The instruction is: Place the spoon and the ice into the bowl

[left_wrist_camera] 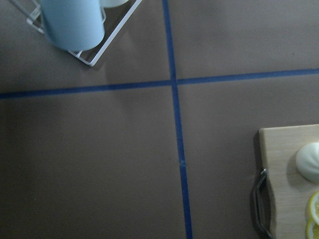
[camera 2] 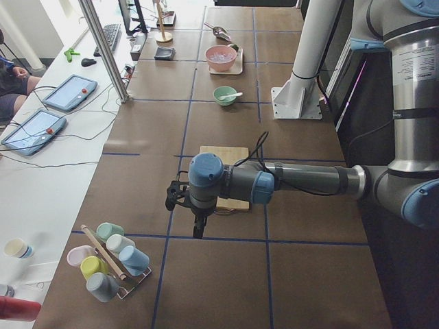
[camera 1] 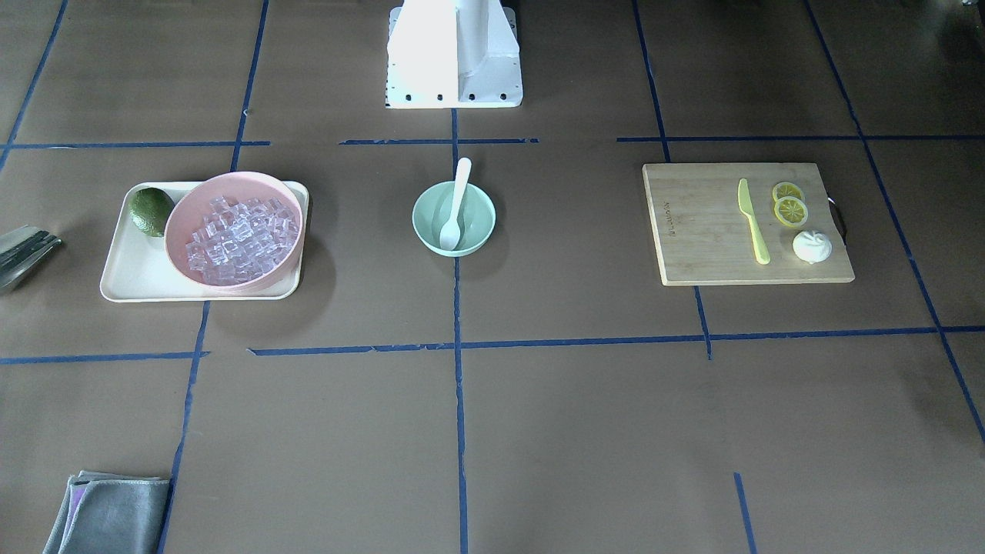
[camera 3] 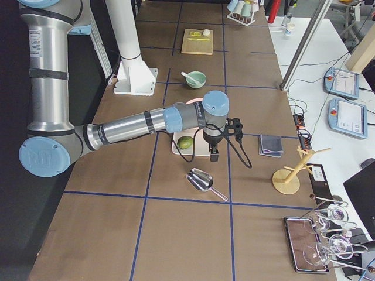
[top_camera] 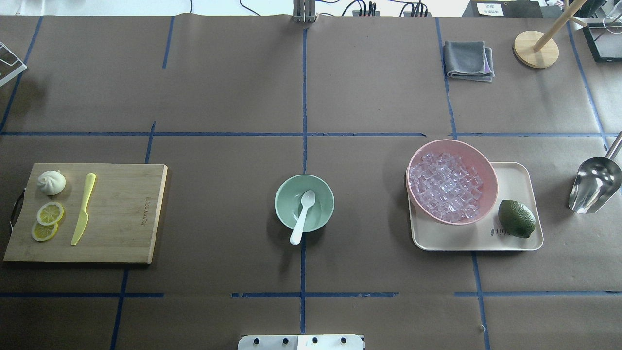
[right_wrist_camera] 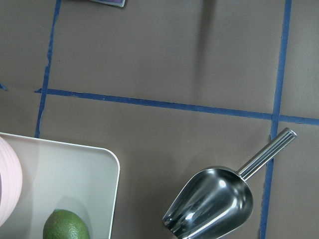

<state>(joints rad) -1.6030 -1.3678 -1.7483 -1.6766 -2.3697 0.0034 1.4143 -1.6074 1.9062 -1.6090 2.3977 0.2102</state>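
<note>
The white spoon (top_camera: 303, 214) lies in the mint-green bowl (top_camera: 286, 204) at the table's middle, scoop inside and handle over the rim; both also show in the front view, the spoon (camera 1: 454, 208) in the bowl (camera 1: 477, 219). Only the spoon shows inside this bowl. The ice cubes (top_camera: 444, 184) are heaped in the pink bowl (top_camera: 486, 165) on my right. My left gripper (camera 2: 199, 229) hangs over the table beyond the cutting board, seen only in the exterior left view. My right gripper (camera 3: 214, 155) hangs beside the tray, seen only in the exterior right view. I cannot tell whether either is open or shut.
The pink bowl and a lime (top_camera: 516, 218) sit on a cream tray (top_camera: 515, 175). A metal scoop (top_camera: 595, 184) lies to its right. A cutting board (top_camera: 121, 214) with a yellow-green knife (top_camera: 83, 209), lemon slices and a bun lies at the left. A grey cloth (top_camera: 467, 59) lies at the far right.
</note>
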